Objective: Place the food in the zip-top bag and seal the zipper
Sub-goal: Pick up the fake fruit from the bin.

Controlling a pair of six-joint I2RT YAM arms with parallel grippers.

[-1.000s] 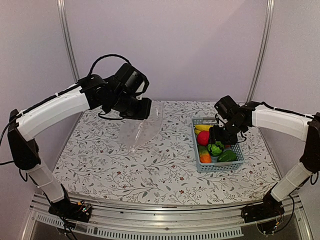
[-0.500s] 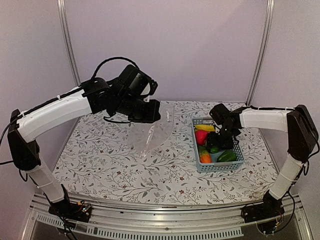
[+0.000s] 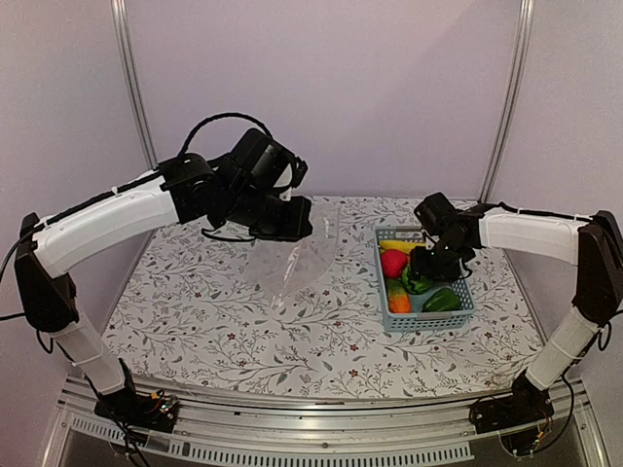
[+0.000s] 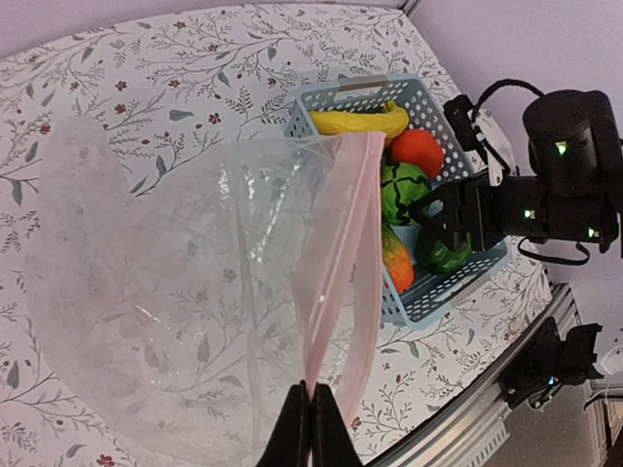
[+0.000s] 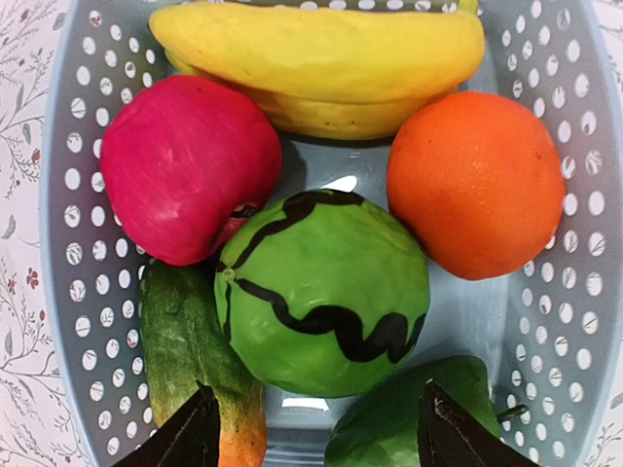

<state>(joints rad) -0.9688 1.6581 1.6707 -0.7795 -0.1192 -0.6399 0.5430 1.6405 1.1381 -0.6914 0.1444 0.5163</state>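
**Left arm lifts the zip-top bag (image 3: 292, 261); food (image 3: 394, 265) sits in the basket (image 3: 425, 323)**

Top view: the left gripper (image 3: 288, 220) holds the clear bag up over the middle of the table (image 3: 195, 331). The basket lies at 3 o'clock from the bag, with the right gripper (image 3: 425, 270) low over it.

Left wrist view: at 6 o'clock the two fingers are pressed together on the pink zipper (image 4: 341, 253). The bag spreads toward 9 o'clock, and the basket sits at 2 o'clock.

Right wrist view: the fingers (image 5: 190, 438) stand wide apart, holding nothing, above a striped green piece (image 5: 321, 292) at centre. A banana (image 5: 321, 53) lies at 12 o'clock, a red piece (image 5: 185, 180) at 10 and an orange piece (image 5: 477, 185) at 2.
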